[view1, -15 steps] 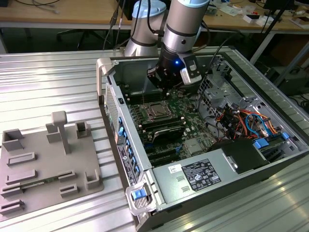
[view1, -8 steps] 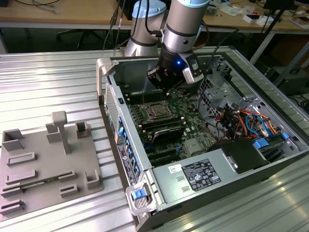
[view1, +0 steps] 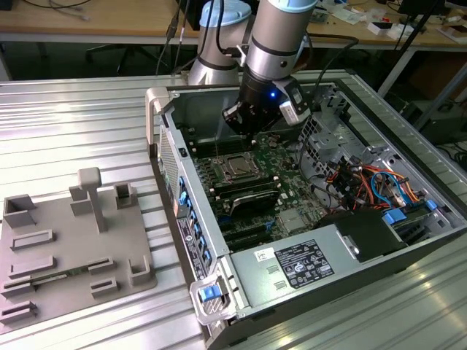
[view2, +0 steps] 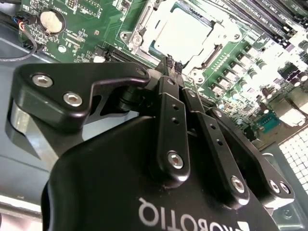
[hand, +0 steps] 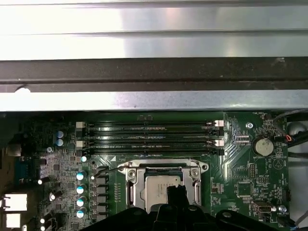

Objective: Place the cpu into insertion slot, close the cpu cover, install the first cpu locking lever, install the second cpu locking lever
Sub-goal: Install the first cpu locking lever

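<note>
The cpu [view2: 185, 30], a silvery-grey square, lies flat in the insertion slot [hand: 129, 185] on the green motherboard; it is also seen as the cpu [hand: 155, 190] and the cpu [view1: 236, 168]. The cpu cover [view2: 144, 26], a silver frame, lies down around the chip. A thin wire lever [hand: 109, 169] sticks out sideways from the socket. My gripper [view2: 173, 65] hangs just above the socket's edge, its black fingers [view2: 167, 125] pressed together with nothing between them. In the exterior view the gripper [view1: 241, 130] hovers over the board inside the open case.
Long black memory slots [hand: 149, 137] run beside the socket, and the case wall [hand: 154, 77] lies beyond them. A coin battery [hand: 261, 146] sits on the board. A power supply [view1: 306, 262] and cables [view1: 365, 182] fill the exterior view's right. A grey fixture plate [view1: 73, 248] lies at the exterior view's left.
</note>
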You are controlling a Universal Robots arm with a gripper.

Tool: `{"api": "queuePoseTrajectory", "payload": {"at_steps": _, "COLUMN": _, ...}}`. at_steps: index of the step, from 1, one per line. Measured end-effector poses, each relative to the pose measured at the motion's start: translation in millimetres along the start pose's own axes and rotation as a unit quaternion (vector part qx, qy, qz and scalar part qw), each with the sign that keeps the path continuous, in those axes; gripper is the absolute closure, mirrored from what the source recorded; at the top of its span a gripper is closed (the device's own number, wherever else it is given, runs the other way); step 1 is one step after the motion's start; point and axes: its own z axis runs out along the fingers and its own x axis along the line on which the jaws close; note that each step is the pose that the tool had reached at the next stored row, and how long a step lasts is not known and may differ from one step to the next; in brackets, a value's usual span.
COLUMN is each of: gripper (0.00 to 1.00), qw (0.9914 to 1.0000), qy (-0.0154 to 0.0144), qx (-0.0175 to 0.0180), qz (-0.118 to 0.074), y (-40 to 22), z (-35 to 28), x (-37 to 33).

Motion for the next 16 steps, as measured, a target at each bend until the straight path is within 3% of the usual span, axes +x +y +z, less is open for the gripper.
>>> {"api": "queuePoseTrajectory", "payload": {"at_steps": 7, "gripper": 0.89, "qw": 1.0, "qy": 0.0001, "qx": 0.0, "qz": -0.003, "y": -2.0, "z": 0.2, "x": 1.8}}
{"api": "queuePoseTrajectory", "payload": {"at_steps": 12, "gripper": 0.89, "qw": 0.9994, "qy": 0.0008, "qx": -0.0021, "qz": -0.035, "y": -3.2, "z": 0.2, "x": 4.0}}
{"api": "queuePoseTrajectory", "payload": {"at_steps": 16, "gripper": 0.89, "qw": 0.99911, "qy": 0.0009, "qx": -0.0052, "qz": -0.042, "y": -3.4, "z": 0.6, "x": 9.5}}
